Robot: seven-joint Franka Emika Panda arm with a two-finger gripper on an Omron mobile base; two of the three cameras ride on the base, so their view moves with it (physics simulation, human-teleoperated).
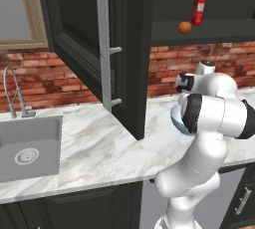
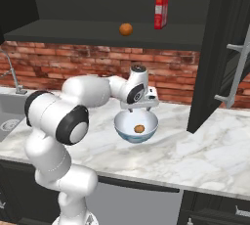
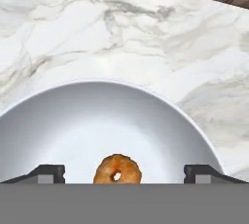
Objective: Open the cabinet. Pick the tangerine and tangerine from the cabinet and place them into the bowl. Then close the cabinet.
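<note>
The gripper (image 2: 139, 107) is seen poised just above the bowl (image 2: 123, 130), its jaws spread wide with nothing held between them; in the hand view the two dark fingertips (image 3: 47, 172) stand far apart at either side. Beneath them one tangerine (image 3: 117, 170) is seen lying loose on the white floor of the bowl, apart from both tips. The bowl is set on the marble counter (image 2: 205, 155), near the brick wall (image 2: 58, 65). Further back and higher, the cabinet (image 2: 97, 28) is found open, its door (image 1: 94, 49) swung outward. On its shelf a second tangerine (image 2: 126, 29) is seen resting, a little apart from a red carton (image 2: 161, 10).
</note>
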